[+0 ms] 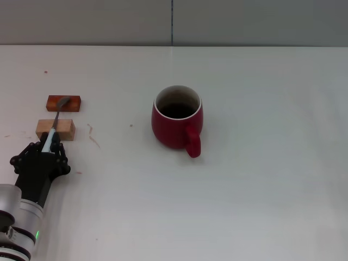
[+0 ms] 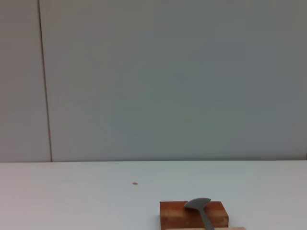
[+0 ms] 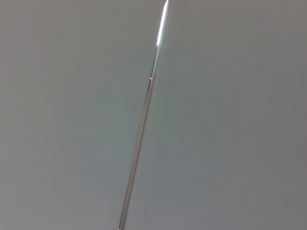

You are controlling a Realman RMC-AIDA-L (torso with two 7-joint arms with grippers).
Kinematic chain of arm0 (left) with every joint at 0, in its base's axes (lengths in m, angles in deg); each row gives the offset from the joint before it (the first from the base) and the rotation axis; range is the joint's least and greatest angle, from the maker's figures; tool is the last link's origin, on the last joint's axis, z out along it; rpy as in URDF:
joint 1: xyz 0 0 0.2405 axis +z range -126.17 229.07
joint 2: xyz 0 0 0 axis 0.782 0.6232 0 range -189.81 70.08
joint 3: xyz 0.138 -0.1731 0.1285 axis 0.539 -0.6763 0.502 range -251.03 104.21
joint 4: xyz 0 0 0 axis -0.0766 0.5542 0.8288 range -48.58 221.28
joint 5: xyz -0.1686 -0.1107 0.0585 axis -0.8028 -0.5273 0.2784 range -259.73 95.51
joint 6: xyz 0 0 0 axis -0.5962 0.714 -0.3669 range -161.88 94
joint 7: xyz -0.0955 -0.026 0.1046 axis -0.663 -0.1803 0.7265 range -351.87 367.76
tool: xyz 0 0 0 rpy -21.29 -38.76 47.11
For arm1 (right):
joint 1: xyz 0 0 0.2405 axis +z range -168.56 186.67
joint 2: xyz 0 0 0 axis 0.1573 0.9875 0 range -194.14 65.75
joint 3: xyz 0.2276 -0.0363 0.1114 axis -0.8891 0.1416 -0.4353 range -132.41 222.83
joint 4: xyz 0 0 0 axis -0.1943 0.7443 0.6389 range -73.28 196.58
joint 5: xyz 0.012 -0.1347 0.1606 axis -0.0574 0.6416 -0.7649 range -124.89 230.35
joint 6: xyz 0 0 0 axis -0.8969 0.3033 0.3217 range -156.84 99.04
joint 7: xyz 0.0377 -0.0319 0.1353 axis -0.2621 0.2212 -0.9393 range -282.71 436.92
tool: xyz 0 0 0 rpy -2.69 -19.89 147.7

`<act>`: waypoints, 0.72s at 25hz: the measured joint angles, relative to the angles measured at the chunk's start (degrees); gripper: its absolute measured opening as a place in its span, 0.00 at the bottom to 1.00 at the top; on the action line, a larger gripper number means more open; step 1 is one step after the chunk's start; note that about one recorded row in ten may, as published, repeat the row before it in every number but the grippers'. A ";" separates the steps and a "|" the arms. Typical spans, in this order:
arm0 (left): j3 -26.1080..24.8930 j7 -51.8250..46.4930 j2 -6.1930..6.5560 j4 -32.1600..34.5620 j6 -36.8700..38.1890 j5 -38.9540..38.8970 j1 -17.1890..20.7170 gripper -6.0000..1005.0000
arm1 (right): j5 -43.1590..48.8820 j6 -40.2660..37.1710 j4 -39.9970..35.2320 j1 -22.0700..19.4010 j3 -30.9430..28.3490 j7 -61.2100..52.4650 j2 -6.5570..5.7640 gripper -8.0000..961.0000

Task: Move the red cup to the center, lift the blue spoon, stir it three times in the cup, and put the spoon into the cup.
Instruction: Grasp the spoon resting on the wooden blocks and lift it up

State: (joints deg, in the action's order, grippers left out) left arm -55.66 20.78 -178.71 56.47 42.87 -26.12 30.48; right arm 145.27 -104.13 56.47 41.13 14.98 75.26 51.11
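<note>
The red cup (image 1: 176, 117) stands upright at the middle of the white table, its handle toward me and slightly right, its inside dark. The blue spoon (image 1: 50, 137) lies at the left across two small wooden blocks, its grey bowl (image 1: 63, 101) on the far block. My left gripper (image 1: 48, 148) is at the near end of the pale blue handle and is shut on it. The spoon rests on the blocks. The left wrist view shows the spoon's bowl (image 2: 197, 203) on the red-brown block (image 2: 184, 215). My right gripper is out of view.
A red-brown block (image 1: 63, 103) and a pale wooden block (image 1: 55, 129) lie at the left, under the spoon. The white table (image 1: 261, 179) meets a grey wall at the back. The right wrist view shows only the wall with a seam (image 3: 144, 110).
</note>
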 joint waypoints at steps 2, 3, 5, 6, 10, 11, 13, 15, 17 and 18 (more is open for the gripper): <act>0.00 0.00 0.02 0.00 0.00 0.00 0.08 0.17 | 0.00 0.00 0.00 0.00 0.00 0.00 0.00 0.70; -0.03 0.00 0.02 -0.01 0.00 0.00 0.11 0.17 | 0.00 0.00 0.00 0.00 0.00 0.00 0.00 0.70; -0.06 0.00 0.02 0.00 0.00 0.00 0.12 0.17 | 0.00 0.00 0.00 -0.01 0.00 0.00 0.00 0.70; -0.09 0.00 0.02 0.01 0.00 0.00 0.13 0.17 | 0.00 0.00 0.00 0.00 0.00 0.00 0.00 0.70; -0.10 0.00 0.02 0.14 0.00 0.00 0.14 0.17 | 0.00 0.00 0.00 0.00 0.00 0.00 0.00 0.70; -0.11 0.00 0.02 0.15 0.00 0.00 0.14 0.17 | 0.00 0.00 0.00 0.00 0.00 0.00 0.00 0.70; -0.16 0.00 0.02 0.16 0.00 0.00 0.14 0.17 | 0.00 0.00 0.00 0.00 0.00 0.00 0.00 0.70; -0.16 0.00 0.02 0.14 0.00 -0.01 0.14 0.17 | 0.00 0.00 0.00 0.00 0.00 0.00 0.00 0.70; -0.17 0.00 0.02 0.10 0.14 -0.01 0.14 0.17 | 0.00 0.00 0.00 0.00 0.00 0.00 0.00 0.70; -0.18 0.00 0.01 0.06 0.46 0.04 0.14 0.17 | 0.00 0.00 0.00 0.00 0.00 0.00 0.00 0.70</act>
State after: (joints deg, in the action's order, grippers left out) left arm -55.83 20.78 -178.70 56.53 43.33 -26.09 30.62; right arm 145.27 -104.13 56.47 41.13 14.98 75.26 51.11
